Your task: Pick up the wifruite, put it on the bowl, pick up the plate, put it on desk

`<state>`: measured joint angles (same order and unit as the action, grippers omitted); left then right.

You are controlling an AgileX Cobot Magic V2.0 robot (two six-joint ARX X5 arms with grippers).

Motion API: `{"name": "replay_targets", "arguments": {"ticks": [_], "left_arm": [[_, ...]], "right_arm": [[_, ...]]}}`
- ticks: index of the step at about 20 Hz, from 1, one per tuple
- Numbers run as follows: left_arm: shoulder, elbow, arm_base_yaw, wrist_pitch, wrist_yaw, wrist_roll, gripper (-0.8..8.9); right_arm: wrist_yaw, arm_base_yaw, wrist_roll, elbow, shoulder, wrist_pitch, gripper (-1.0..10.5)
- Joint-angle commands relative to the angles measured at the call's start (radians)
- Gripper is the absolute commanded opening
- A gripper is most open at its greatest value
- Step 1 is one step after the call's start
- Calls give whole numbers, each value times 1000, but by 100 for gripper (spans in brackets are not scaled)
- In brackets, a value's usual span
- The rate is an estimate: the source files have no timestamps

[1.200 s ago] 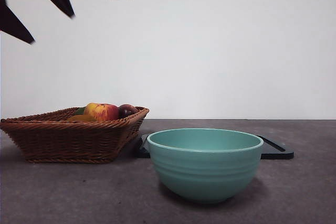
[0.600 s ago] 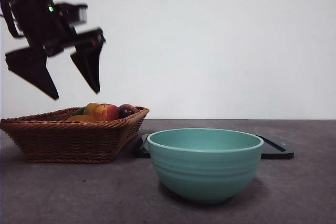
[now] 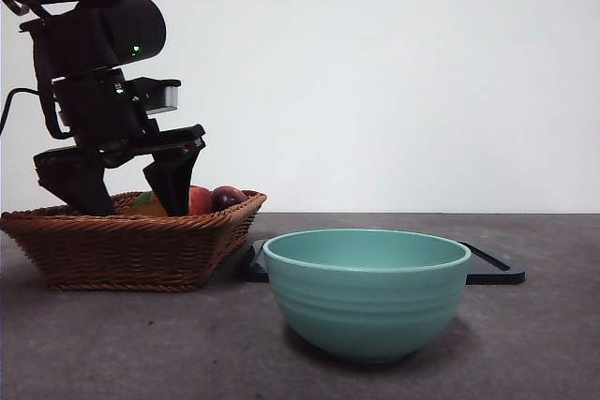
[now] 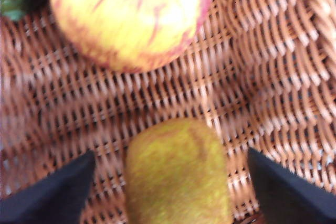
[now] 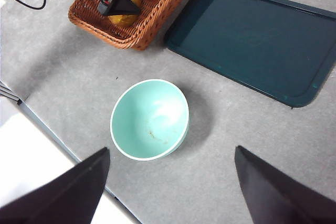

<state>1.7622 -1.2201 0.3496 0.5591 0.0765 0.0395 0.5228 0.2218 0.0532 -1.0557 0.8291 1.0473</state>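
Left gripper (image 3: 122, 189) down in the wicker basket (image 3: 122, 250), jaws spread either side of the wifruite (image 4: 178, 174), not touching | apple (image 4: 131, 17) just beyond it | bowl (image 3: 366, 292) on the desk (image 3: 544, 344) | right gripper (image 5: 170, 182) high above, jaws wide apart

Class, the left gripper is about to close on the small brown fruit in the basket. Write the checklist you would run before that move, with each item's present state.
1. Left gripper jaws open, one on each side of the wifruite: ok.
2. Apple lies apart from the wifruite, outside the jaws: ok.
3. Jaws low enough in the basket to grip the fruit's middle: cannot tell.
4. Bowl upright and empty: ok.
5. Right gripper high above the desk, jaws open, away from the basket: ok.
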Motion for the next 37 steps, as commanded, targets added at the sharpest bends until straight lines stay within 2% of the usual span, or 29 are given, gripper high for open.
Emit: {"name": "replay_targets", "arguments": {"ticks": [1, 3, 5, 12, 19, 22, 26, 30, 37], "left_arm": [[29, -23, 12, -2, -3, 0, 383], [29, -23, 17, 8, -3, 0, 270], [30, -23, 18, 26, -3, 0, 209], [6, -23, 18, 39, -2, 3, 209], [-232, -31, 50, 56, 35, 3, 209], [-343, -31, 120, 82, 110, 3, 209], [-387, -31, 274, 101, 134, 3, 209], [-336, -31, 409, 97, 131, 3, 209], [-160, -31, 538, 3, 121, -1, 209]], "right_arm": [[3, 4, 0, -18, 6, -8, 380], [3, 4, 0, -18, 6, -8, 380], [3, 4, 0, -18, 6, -8, 380], [3, 4, 0, -18, 6, -8, 380], [1, 4, 0, -18, 6, -18, 380], [1, 4, 0, -18, 6, -18, 380], [1, 4, 0, -18, 6, -18, 380], [1, 4, 0, -18, 6, -18, 380], [1, 4, 0, -18, 6, -18, 380]]}}
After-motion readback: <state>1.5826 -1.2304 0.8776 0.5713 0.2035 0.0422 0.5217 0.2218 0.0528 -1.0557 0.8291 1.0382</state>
